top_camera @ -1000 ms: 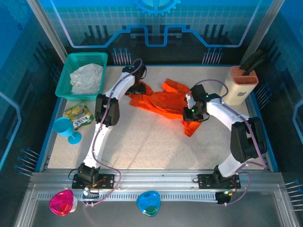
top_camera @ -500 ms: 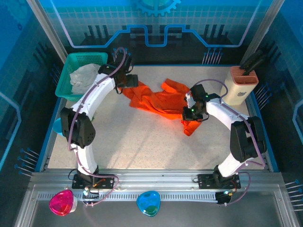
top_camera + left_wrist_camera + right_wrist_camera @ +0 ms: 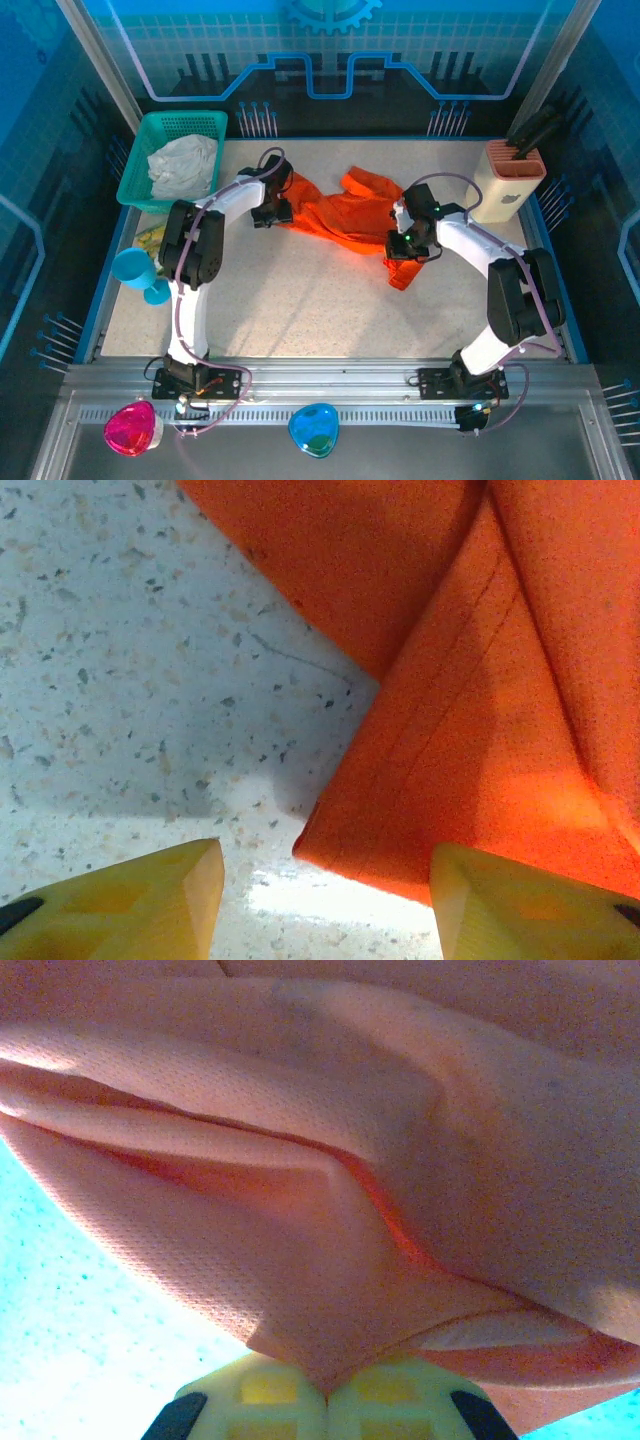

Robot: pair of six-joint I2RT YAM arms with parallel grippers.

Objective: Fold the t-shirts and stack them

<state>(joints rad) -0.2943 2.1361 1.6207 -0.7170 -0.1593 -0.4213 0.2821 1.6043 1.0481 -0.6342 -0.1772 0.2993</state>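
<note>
spreading step: orange t-shirt (image 3: 345, 215) lies crumpled right of the teal basket (image 3: 185, 122), right gripper (image 3: 328, 1395) clamped on a fold, left gripper (image 3: 325, 890) half-open and empty astride a corner, which likely needs pinching next and pulling flat.

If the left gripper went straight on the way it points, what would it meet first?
Probably the orange t-shirt: its corner lies ahead of the left gripper, jaws open, though depth is unclear.

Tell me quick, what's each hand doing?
Left hand: open, straddling a corner of the orange t-shirt, not gripping.
Right hand: closed, holding the orange t-shirt.
</note>
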